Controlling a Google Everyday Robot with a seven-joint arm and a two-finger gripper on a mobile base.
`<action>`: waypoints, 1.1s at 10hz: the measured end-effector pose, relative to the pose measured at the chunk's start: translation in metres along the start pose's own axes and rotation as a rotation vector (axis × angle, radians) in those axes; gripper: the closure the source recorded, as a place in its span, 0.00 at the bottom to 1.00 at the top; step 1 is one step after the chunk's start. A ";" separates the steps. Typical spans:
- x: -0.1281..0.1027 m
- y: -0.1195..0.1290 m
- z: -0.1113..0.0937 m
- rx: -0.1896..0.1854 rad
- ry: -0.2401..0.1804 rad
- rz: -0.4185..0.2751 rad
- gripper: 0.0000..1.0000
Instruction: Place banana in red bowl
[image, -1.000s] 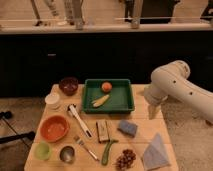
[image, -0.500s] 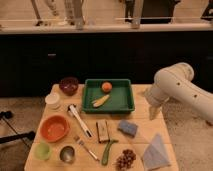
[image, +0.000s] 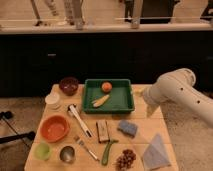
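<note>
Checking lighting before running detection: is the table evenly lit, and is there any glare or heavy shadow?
Camera view: table warmly, fairly evenly lit; cabinets behind it nearly black; bright washed-out band along the counter at top; banana in the green tray and red bowl show distinct colours; end effector, beside the tray's right edge, no glare.
</note>
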 end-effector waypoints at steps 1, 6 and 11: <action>-0.004 -0.009 0.004 0.007 -0.007 -0.030 0.20; -0.027 -0.078 0.034 -0.004 -0.031 -0.177 0.20; -0.036 -0.101 0.064 -0.139 0.019 -0.244 0.20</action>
